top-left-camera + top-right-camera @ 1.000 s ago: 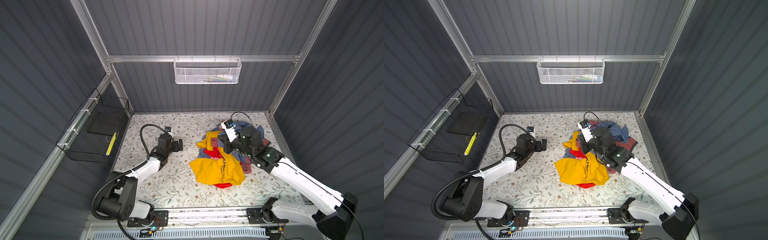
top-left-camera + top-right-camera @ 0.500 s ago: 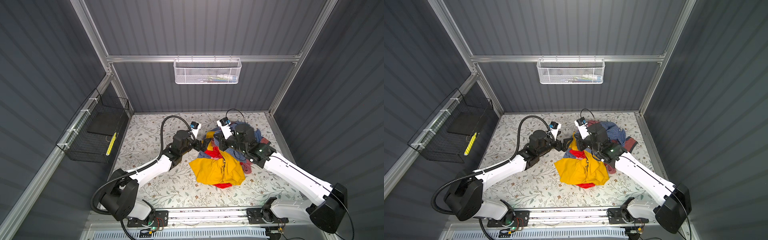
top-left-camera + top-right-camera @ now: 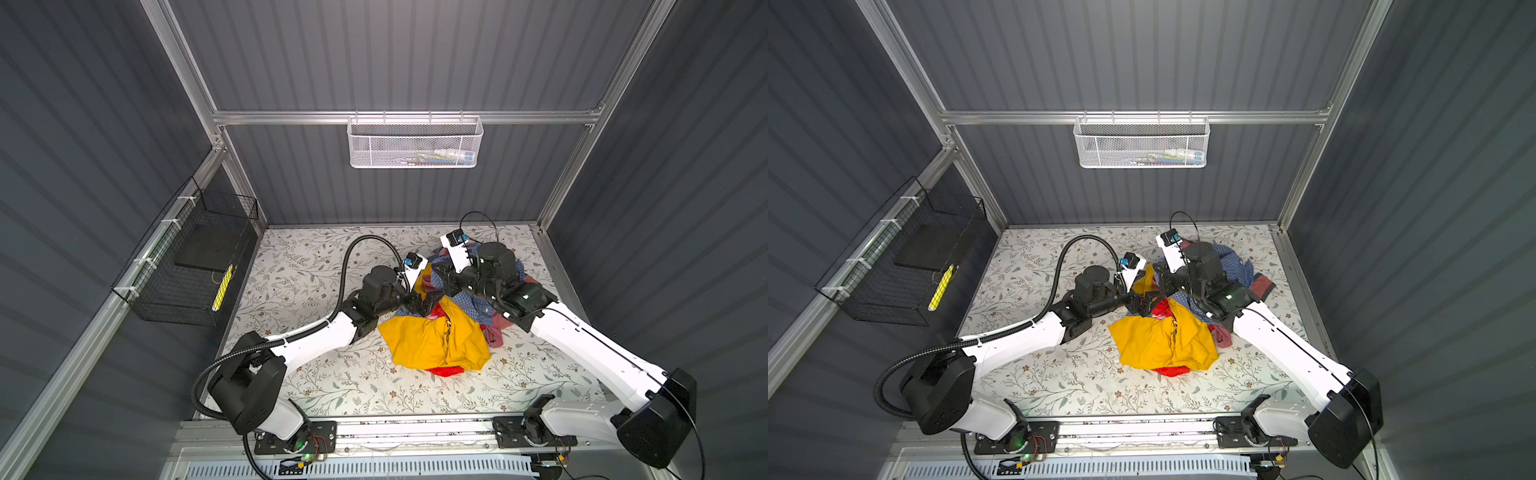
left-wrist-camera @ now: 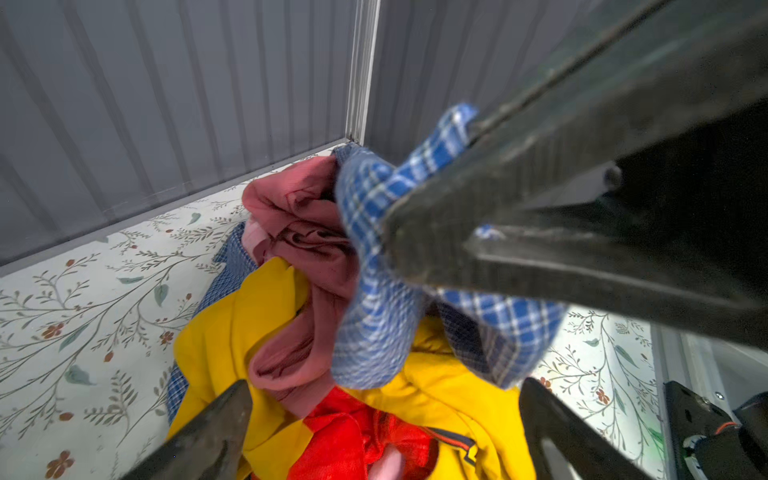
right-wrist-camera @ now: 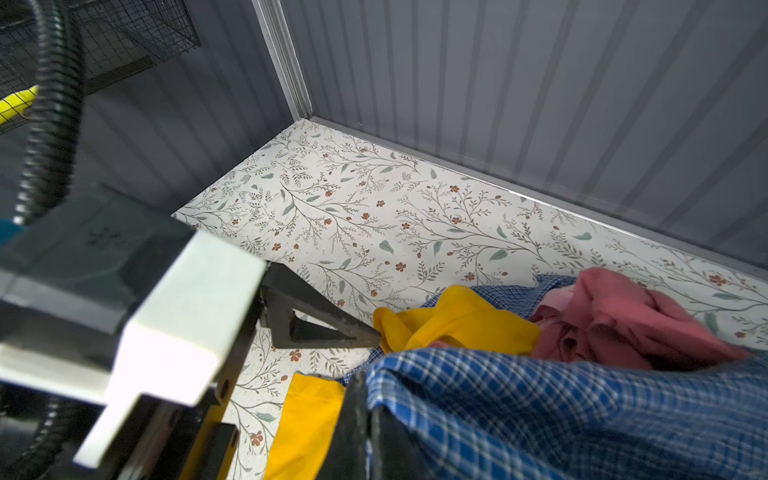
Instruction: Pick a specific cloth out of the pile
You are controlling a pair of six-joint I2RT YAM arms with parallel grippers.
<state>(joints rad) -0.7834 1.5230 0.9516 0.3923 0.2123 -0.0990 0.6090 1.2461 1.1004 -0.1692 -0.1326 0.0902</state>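
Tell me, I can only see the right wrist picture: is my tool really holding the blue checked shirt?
Observer: Yes. In the left wrist view the right tool is shut on a fold of the shirt.
Kid: What's the other tool doing? I only see one of its fingers.
Observer: In a top view the left tool is open, close beside yours, with nothing gripped between its fingers.
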